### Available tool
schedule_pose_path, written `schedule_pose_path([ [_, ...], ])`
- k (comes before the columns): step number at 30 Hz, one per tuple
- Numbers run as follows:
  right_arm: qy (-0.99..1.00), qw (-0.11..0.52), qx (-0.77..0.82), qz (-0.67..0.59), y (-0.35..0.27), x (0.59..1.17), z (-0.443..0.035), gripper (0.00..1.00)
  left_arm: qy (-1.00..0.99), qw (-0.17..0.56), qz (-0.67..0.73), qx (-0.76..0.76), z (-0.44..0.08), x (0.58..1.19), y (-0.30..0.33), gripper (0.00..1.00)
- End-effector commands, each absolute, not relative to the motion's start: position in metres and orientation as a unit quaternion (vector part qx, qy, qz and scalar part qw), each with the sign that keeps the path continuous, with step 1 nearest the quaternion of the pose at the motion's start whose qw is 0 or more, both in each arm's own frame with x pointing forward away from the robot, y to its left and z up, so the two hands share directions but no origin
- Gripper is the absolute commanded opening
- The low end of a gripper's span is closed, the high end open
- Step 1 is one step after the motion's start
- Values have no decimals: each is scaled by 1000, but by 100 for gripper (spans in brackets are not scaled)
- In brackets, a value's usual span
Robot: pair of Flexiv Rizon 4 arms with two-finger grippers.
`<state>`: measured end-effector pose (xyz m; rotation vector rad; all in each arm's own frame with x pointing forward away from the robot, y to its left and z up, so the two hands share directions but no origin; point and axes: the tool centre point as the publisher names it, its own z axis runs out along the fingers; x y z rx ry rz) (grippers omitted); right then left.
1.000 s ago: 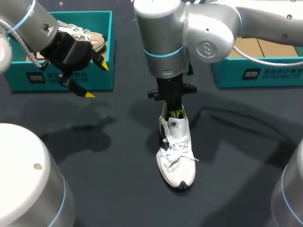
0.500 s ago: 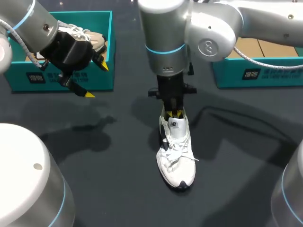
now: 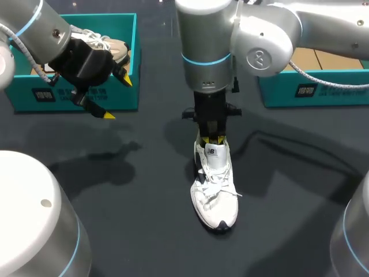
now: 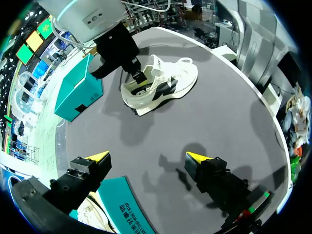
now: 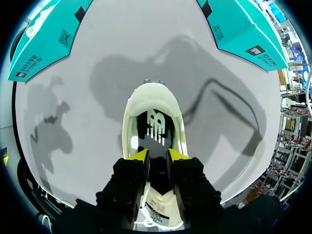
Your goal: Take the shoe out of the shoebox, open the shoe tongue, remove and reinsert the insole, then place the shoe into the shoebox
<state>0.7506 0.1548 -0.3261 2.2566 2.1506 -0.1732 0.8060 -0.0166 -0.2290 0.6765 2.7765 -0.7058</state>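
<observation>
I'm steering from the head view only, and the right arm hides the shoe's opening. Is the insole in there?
Observer: Yes. The right wrist view shows the insole lying inside the shoe, just ahead of the right gripper.
Operator: Is that gripper above the opening or down in it?
Observer: Down in it. In the left wrist view, from the side, its end dips into the opening behind the raised tongue.

Small white print on the left teal cardboard shoebox [image 3: 75, 99] and the right teal cardboard shoebox [image 3: 323, 92], a dark logo on the white sneaker [image 3: 214, 193] tongue: none legible
</observation>
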Motion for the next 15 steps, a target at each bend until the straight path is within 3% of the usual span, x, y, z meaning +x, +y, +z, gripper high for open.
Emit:
schedule_pose_path([
  [1,689,4,723,-53,148,750,-326,25,939,99,-237,229,-229,805,-16,100],
  [15,708,-12,704,-58,151,741,-327,26,939,99,-237,229,-229,805,-16,100],
])
